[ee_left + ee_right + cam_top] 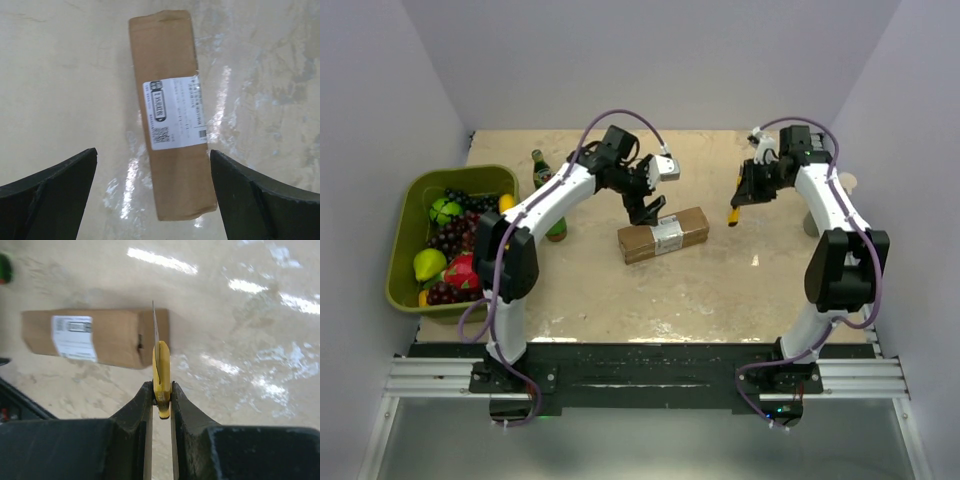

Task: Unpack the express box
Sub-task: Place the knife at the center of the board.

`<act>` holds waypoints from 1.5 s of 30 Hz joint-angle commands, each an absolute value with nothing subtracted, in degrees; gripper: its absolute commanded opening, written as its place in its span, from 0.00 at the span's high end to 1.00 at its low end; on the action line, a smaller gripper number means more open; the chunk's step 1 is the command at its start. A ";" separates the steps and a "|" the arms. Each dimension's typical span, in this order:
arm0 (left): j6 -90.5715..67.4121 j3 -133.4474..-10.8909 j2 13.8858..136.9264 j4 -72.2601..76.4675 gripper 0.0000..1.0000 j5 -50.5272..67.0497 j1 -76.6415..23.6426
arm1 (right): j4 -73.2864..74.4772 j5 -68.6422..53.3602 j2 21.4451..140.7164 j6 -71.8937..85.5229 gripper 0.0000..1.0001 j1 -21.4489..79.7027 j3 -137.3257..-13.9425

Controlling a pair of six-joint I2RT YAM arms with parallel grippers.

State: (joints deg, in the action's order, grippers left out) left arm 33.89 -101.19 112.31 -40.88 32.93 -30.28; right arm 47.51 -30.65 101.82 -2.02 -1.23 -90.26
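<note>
The express box is a long brown carton with a white label, lying flat mid-table. In the left wrist view the express box lies lengthwise between and beyond my wide-spread fingers. My left gripper hovers open above the box's middle, touching nothing. My right gripper is to the right of the box, shut on a slim yellow utility knife. The knife hangs clear of the carton.
A green bin of fruit stands at the left edge. A green bottle stands beside it, behind my left arm. A pale object sits at the far right, behind my right arm.
</note>
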 commanded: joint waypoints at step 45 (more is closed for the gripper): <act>35.95 -99.23 119.88 -37.18 0.08 20.38 -36.74 | 36.48 -30.76 110.74 7.38 0.01 7.29 -82.97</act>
